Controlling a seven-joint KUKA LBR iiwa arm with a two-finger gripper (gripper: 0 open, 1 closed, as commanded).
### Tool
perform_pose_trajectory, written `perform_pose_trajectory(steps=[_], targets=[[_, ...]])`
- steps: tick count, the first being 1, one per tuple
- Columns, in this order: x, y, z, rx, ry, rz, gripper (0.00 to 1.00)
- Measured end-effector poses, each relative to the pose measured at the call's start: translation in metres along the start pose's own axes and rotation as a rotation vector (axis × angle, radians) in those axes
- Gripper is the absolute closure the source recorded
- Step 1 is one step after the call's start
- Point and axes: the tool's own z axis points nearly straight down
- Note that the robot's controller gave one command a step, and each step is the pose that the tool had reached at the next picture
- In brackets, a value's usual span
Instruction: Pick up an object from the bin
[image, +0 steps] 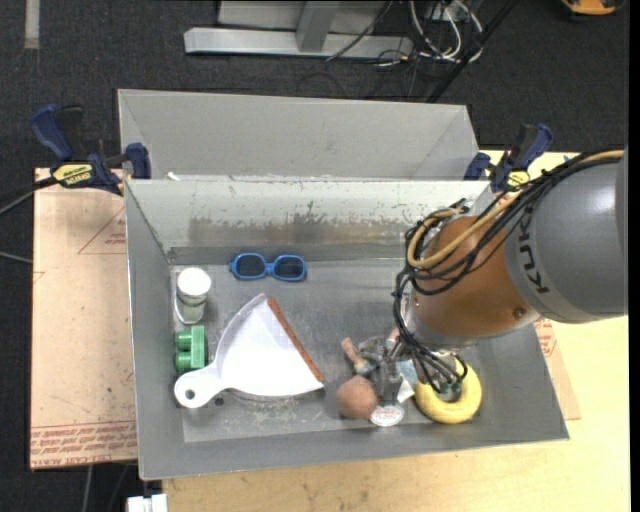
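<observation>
1. The grey metal bin has a scuffed back wall, and dark carpet lies beyond it.
2. The hand is low at the bin's front right; I cannot tell whether it is open or closed.
3. Just beside it lie a brown egg-shaped thing and a yellow ring.

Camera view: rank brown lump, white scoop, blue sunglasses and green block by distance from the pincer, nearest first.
Measured from the pincer, at the bin's front right in the camera view:
1. Brown lump, just to the view's left of it, at the front.
2. White scoop, front middle.
3. Blue sunglasses, by the back wall.
4. Green block, at the view's far left.
</observation>
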Motion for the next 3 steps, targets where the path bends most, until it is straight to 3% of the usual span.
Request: perform_pose_trajectory(steps=[1,2,3], targets=[[0.000,0.023,-0.007,0.014,0.001,-0.040,0.00],[-0.009,0.057,-0.002,0.002,0.000,-0.142,1.00],[-0.009,0.055,-0.001,-0.001,-0.001,-0.155,1.00]])
